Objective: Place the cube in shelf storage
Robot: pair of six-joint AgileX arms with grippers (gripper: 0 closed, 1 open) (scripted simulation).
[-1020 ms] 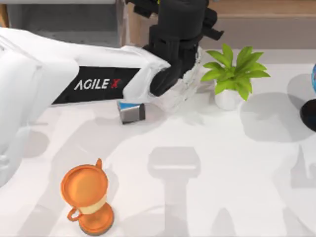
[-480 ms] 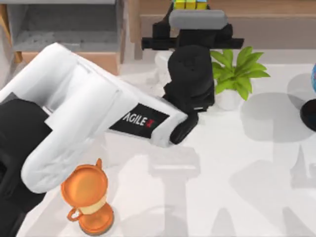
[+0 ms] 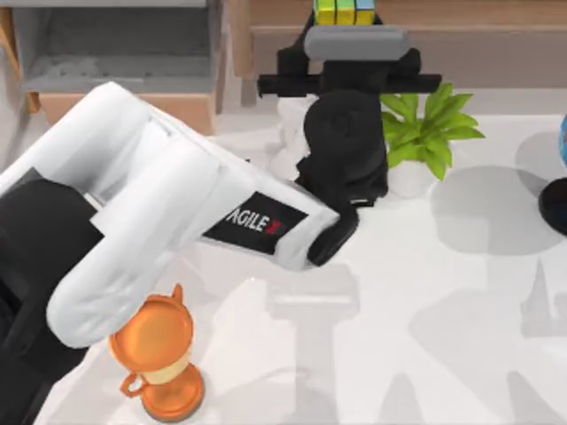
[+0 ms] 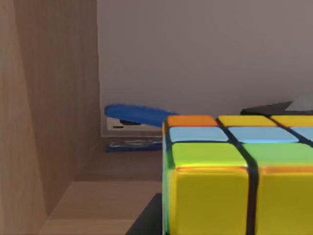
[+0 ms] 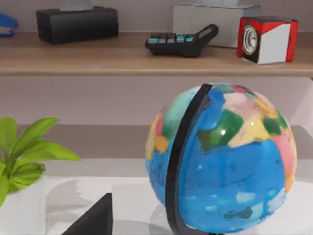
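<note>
The cube (image 3: pixel 344 11), a grid of green, yellow and blue squares, is at the top edge of the top view, over the board of the light-brown shelf storage (image 3: pixel 469 12). My left gripper (image 3: pixel 350 27) reaches in from the table and is shut on it. In the left wrist view the cube (image 4: pixel 234 181) is very close, just above the wooden board (image 4: pixel 98 196) and beside the shelf's side wall (image 4: pixel 44 98). A dark tip of my right gripper (image 5: pixel 93 220) shows at the foot of the right wrist view.
A blue stapler (image 4: pixel 139 115) lies at the back of the shelf. A potted plant (image 3: pixel 425 133) stands right of my left arm and a globe (image 3: pixel 558 177) at the right edge. An orange trophy (image 3: pixel 159 354) is front left. A grey-lined box (image 3: pixel 115 44) is back left.
My left arm swung from the table up to the shelf with the cube, then shifted slightly. It now covers the dark cube that showed on the table.
</note>
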